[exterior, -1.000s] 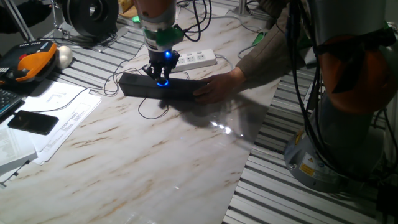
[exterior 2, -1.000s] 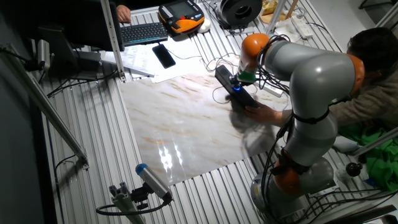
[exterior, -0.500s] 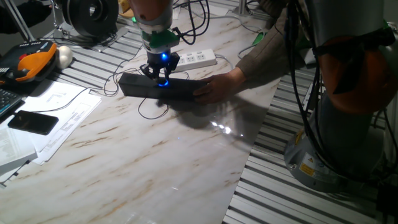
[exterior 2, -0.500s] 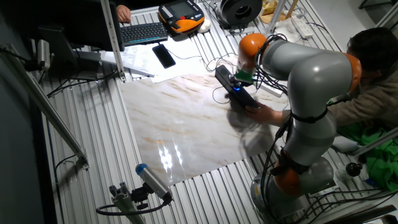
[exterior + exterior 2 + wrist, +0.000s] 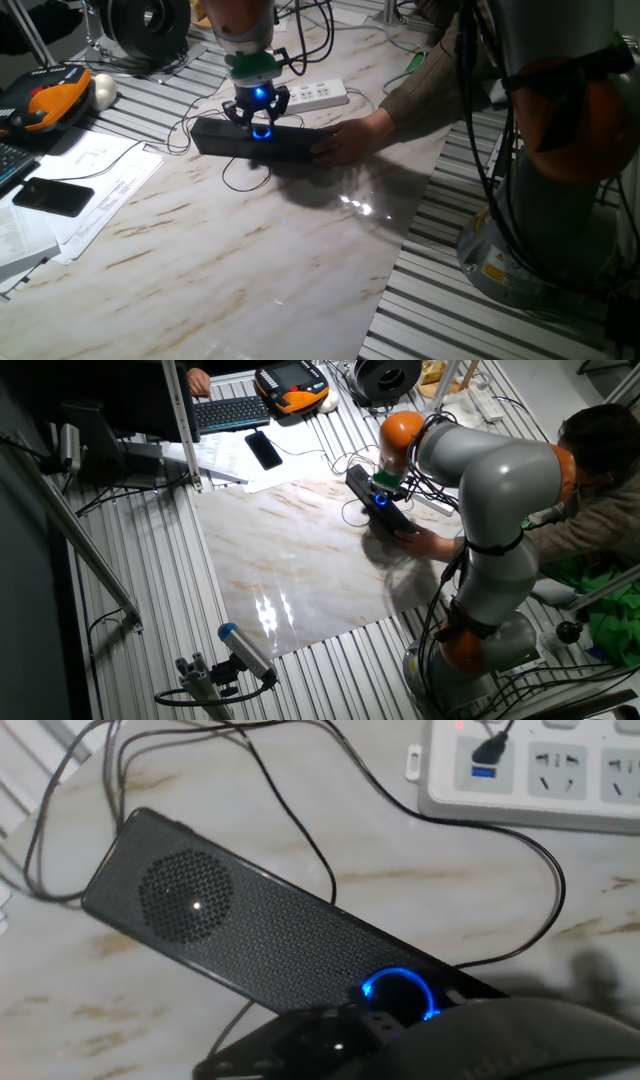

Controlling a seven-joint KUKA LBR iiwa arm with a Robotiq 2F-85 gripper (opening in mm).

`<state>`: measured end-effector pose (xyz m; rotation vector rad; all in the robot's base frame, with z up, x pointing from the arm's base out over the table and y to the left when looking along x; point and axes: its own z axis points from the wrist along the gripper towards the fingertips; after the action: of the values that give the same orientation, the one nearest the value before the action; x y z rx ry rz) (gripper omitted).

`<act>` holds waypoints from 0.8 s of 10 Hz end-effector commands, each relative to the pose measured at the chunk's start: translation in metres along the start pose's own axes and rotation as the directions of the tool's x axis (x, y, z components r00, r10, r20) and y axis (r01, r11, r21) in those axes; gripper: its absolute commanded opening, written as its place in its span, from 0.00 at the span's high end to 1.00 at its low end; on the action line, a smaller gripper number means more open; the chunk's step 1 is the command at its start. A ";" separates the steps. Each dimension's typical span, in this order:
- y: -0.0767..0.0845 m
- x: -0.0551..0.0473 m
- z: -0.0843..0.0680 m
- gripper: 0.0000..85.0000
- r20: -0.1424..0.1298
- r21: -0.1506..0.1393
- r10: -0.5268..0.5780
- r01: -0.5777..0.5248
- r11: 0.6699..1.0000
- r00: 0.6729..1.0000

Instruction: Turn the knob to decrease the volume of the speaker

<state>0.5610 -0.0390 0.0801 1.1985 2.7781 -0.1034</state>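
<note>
Hand (image 5: 259, 117) directly over knob (image 5: 261, 131), on speaker (image 5: 225, 139)

I see the table (image 5: 250, 250), a pale marble-patterned slab on ribbed metal slats. The speaker (image 5: 262, 142) lies flat on it in the upper middle of the frame, thin black cable (image 5: 240, 183) looping just below it. A person's hand (image 5: 352, 138) rests on the speaker's right end. The white power strip (image 5: 318, 95) sits just behind. Papers (image 5: 85, 190) and a black phone (image 5: 52, 197) lie at left.
</note>
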 end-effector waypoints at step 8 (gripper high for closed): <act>0.001 0.000 0.002 0.80 -0.048 -0.014 -0.094 0.094 0.996 0.994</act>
<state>0.5626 -0.0389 0.0784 1.0762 2.8763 -0.0679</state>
